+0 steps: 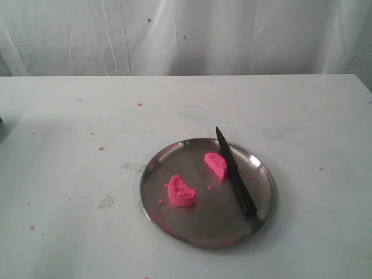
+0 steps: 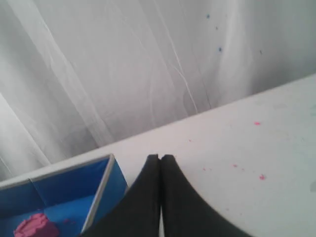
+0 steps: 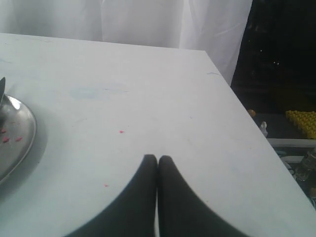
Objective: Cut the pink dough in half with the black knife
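- Exterior view: neither of my grippers shows here. The pink dough [image 1: 181, 192] lies as two chunks on the steel plate [image 1: 204, 243], set apart from each other, so I judge the cut made. The black knife [image 1: 235, 172] rests flat on the plate, just beside or touching one chunk, its tip reaching past the rim. I take it the plate keeps the blade off the table [image 1: 70, 174].
- Left wrist view: my left gripper [image 2: 160, 159] has its fingers pressed together with nothing between them, above the table. A blue bin [image 2: 106, 190] sits near its side, with a pink lump [image 2: 34, 227] inside. The plate is not in sight.
- Right wrist view: my right gripper [image 3: 157, 159] is likewise pinched closed and empty. The plate's rim and the knife's tip lie off to its side, well apart. That suits a finished job.
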Motion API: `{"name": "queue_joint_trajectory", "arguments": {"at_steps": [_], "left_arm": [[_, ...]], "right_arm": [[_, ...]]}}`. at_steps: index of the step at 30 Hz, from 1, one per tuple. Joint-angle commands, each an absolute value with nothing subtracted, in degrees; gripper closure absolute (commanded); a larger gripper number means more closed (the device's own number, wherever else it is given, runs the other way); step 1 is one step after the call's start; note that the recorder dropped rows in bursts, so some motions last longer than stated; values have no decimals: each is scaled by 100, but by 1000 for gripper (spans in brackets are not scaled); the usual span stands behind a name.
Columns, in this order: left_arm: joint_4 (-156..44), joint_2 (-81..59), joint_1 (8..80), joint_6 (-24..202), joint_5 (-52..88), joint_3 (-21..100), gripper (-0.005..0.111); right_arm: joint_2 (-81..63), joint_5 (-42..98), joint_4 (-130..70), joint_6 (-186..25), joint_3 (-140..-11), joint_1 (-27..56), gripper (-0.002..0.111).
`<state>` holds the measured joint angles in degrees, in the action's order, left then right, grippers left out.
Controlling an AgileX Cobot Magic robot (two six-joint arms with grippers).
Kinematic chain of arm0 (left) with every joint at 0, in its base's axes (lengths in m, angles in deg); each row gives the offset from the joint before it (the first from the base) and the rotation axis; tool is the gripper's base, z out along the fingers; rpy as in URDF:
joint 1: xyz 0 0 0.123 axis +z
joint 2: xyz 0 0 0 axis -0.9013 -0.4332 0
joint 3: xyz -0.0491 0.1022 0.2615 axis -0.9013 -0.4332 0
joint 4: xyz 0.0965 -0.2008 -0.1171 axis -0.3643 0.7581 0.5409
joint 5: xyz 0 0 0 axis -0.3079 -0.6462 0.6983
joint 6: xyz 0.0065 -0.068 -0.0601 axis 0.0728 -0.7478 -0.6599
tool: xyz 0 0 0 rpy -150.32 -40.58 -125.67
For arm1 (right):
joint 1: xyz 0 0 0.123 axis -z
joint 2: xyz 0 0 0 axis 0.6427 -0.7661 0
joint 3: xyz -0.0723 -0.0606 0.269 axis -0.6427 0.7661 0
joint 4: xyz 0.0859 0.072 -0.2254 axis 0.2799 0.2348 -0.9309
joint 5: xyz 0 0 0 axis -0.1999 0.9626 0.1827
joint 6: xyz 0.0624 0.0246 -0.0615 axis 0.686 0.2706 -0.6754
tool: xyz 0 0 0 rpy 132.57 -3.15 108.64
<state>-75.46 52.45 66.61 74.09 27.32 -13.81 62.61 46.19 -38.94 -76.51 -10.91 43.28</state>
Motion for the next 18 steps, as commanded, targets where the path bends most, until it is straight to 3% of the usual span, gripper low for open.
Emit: {"name": "queue_joint_trajectory", "arguments": {"at_steps": [1, 7, 12, 18], "left_arm": [[-7540, 5839, 6719, 7381, 2725, -1420, 107], [-7436, 5878, 6706, 7358, 2133, -1420, 107], [-7030, 5878, 6704, 6986, 2757, -1638, 107], [-6301, 5878, 6694, 7045, 1345, -1638, 107]], "right_arm": [[6289, 4581, -3868, -7717, -1068, 4342, 108], [6289, 4581, -3868, -7717, -1068, 4342, 108], [6289, 4581, -3868, -7717, -1068, 4342, 108], [6289, 4581, -3868, -7717, -1068, 4342, 108]]}}
